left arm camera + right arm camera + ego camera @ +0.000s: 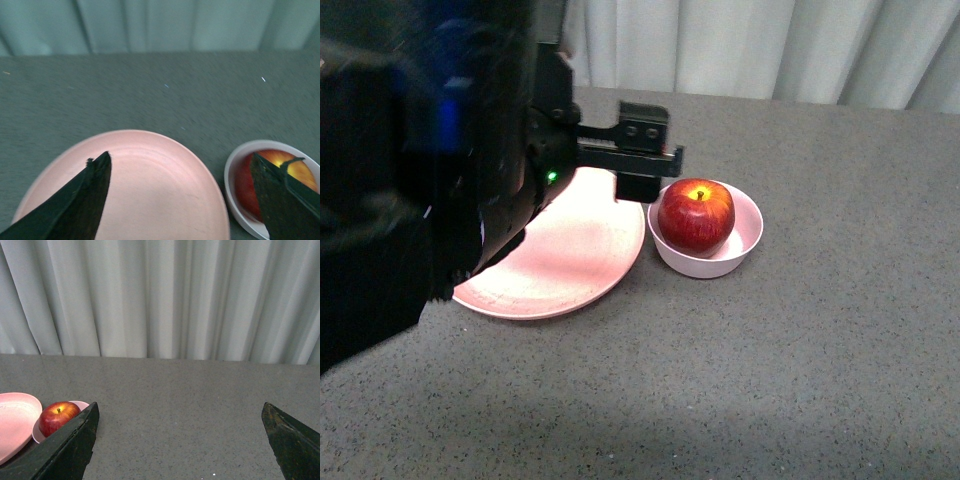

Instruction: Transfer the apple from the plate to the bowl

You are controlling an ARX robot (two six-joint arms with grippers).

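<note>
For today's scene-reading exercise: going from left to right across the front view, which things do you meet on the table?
Left arm → plate → bowl holding the apple. The left gripper hangs over the gap between plate and bowl, so it is left out of the order.

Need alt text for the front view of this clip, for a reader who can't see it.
A dark-red apple sits inside a small pale pink bowl on a grey speckled table. Just left of the bowl lies a wide salmon-pink plate with nothing on its visible part. The left arm's black end effector hangs above the plate's far edge beside the bowl, holding nothing.
</note>
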